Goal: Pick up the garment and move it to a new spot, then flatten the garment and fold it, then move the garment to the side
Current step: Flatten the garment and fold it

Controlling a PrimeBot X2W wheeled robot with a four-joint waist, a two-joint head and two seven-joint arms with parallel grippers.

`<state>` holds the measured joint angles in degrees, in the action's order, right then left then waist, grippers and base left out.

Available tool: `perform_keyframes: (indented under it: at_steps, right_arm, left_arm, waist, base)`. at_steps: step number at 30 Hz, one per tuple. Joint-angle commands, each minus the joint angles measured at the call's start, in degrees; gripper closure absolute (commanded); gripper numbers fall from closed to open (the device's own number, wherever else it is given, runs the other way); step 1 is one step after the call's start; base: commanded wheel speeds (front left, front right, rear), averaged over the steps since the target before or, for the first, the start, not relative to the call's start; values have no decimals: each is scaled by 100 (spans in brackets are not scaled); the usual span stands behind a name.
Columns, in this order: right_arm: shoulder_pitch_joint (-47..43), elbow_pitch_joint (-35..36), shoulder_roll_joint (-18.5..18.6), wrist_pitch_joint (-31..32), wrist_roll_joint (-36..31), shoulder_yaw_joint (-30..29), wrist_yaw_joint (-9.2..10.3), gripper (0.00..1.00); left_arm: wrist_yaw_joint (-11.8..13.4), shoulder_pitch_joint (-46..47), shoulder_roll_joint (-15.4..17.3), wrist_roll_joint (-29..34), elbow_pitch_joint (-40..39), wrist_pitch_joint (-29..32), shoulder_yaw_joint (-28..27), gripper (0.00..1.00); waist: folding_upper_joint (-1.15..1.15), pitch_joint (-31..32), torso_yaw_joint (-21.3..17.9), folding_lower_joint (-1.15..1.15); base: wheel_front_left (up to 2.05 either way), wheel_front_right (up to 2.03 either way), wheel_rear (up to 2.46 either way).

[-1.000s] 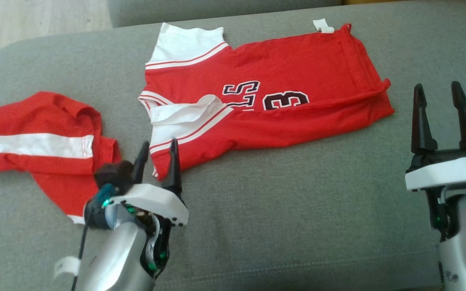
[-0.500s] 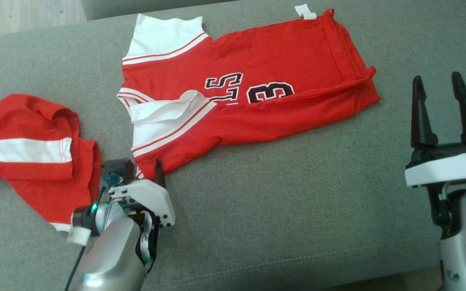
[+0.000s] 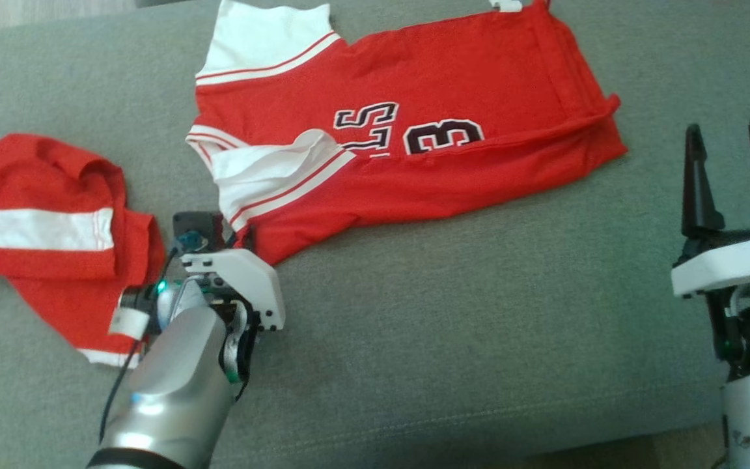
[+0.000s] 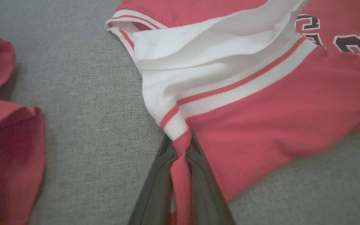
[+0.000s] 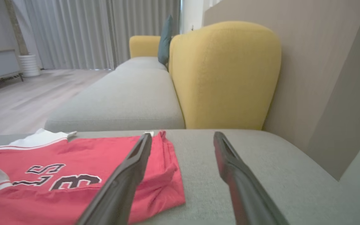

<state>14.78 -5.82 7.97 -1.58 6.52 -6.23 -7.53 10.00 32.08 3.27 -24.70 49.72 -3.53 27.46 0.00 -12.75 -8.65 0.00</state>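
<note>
My left fingers [image 4: 166, 165] pinch shut on the jersey's [image 3: 453, 71] near corner; its length runs rightward toward my open right fingers [image 3: 697, 195].

There are 1 red jersey [image 3: 453, 176], 1 other red garment [image 3: 56, 195] and 2 grippers [image 3: 245, 238] [image 3: 725, 133].

Cushion [image 3: 479, 326] open nearside, jersey [image 3: 453, 71] beyond, cloth [image 3: 43, 189] left

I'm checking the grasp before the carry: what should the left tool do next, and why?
Probably lift the left tool a little: its fingers are shut on a corner of the jersey, while the rest of it lies on the sofa. The right tool is open, apart from the cloth.
</note>
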Motion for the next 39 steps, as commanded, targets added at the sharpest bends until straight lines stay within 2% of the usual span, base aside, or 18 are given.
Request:
perform_keyframes:
  at_steps: [1, 6, 11, 20, 32, 34, 35, 39]
  right_arm:
    - [260, 65, -19, 128, -33, 8, 4, 0]
    - [463, -531, -168, 613, -109, -345, 4, 0]
    - [833, -1306, -291, 1183, -300, -768, 4, 0]
    - [1659, -2447, -351, 1615, -758, -1316, 4, 0]
    - [2650, -3769, -75, 1689, -1450, -1570, 4, 0]
    - [2742, -3940, -40, 1685, -1456, -1539, 4, 82]
    - [2778, -4008, -13, 1660, -1451, -1521, 4, 100]
    - [2821, -4270, 80, 1559, -1391, -1414, 4, 100]
  left_arm:
    - [-2, 30, 89, -21, -41, -123, -96, 100]
    - [13, 103, 44, -21, -462, -725, -87, 100]
    - [4, 94, 14, 47, -1016, -970, 43, 100]
    - [15, 83, -8, 164, -1756, -916, 363, 100]
    - [104, 160, 105, 243, -2339, -684, 504, 100]
    - [121, 169, 142, 238, -2378, -667, 491, 100]
    - [133, 169, 165, 235, -2390, -661, 480, 100]
    - [171, 126, 246, 200, -2395, -649, 438, 100]
  waist:
    - [0, -47, 96, 0]
    - [0, -92, 335, 0]
    - [0, -137, 539, 0]
    - [0, -358, 746, 0]
    - [0, -728, 897, 0]
    - [0, -742, 896, 0]
    - [0, -741, 891, 0]
    - [0, -659, 849, 0]
  base:
    - [0, 0, 0]
    - [0, 0, 0]
    - [0, 0, 0]
    - [0, 0, 0]
    - [0, 0, 0]
    - [0, 0, 0]
    - [0, 0, 0]
    - [0, 0, 0]
